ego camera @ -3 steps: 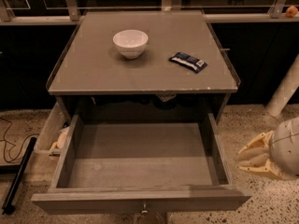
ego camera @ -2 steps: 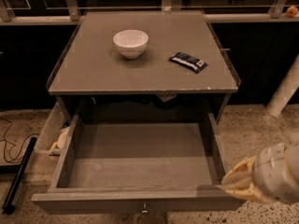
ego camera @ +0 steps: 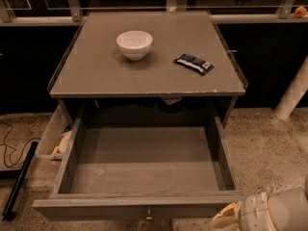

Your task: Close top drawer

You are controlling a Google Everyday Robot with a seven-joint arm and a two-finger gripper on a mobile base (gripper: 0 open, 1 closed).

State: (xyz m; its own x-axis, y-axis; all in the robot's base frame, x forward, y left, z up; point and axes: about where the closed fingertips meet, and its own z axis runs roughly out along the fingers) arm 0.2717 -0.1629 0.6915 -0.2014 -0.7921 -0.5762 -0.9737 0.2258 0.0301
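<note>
While the top drawer (ego camera: 96,208) stands pulled out, my gripper (ego camera: 230,220) sits by its front's right end, grip state untellable; print on the blue packet (ego camera: 193,64) unreadable.

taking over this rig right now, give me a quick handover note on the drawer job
claw: low at the bottom right of the view, just off the right end of the drawer front; whether it touches the front cannot be told.
top drawer: pulled far out, bare inside, knob at the middle of its front.
cabinet top: white bowl and dark snack packet, not part of the job.
Done: nothing yet, the drawer is open.
Left: push the front in until it sits flush.
</note>
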